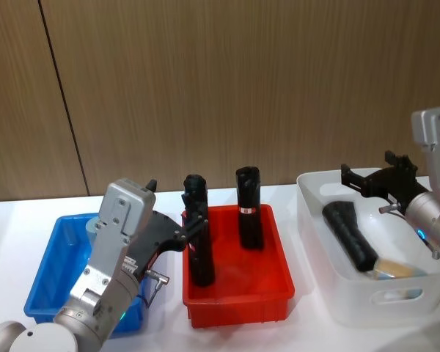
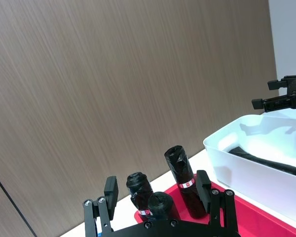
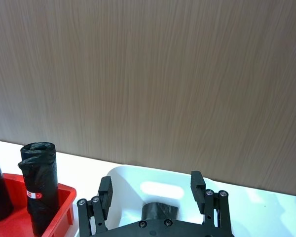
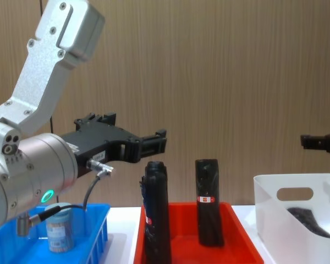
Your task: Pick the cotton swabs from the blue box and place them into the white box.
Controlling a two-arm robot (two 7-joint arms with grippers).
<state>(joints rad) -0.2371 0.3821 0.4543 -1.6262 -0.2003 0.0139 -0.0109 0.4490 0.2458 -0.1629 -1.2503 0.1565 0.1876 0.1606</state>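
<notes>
A cotton swabs jar [image 4: 59,231] with a pale blue lid stands in the blue box [image 1: 48,275], low beside my left arm. My left gripper [image 1: 193,220] is raised above the gap between the blue box and the red bin, open and holding nothing; its fingers [image 2: 111,190] frame the black rolls. Another jar [image 1: 397,270] lies on its side in the white box [image 1: 315,213], next to a black roll [image 1: 350,235]. My right gripper [image 1: 367,170] hovers over the white box's far edge, open and empty, and also shows as the open right gripper [image 3: 151,181] above the white box [image 3: 138,177].
A red bin [image 1: 238,297] between the two boxes holds tall black wrapped rolls [image 1: 249,209] standing upright, close to my left gripper's fingers. A wooden wall rises behind the white table. The white box's handle cutout [image 4: 295,193] faces me.
</notes>
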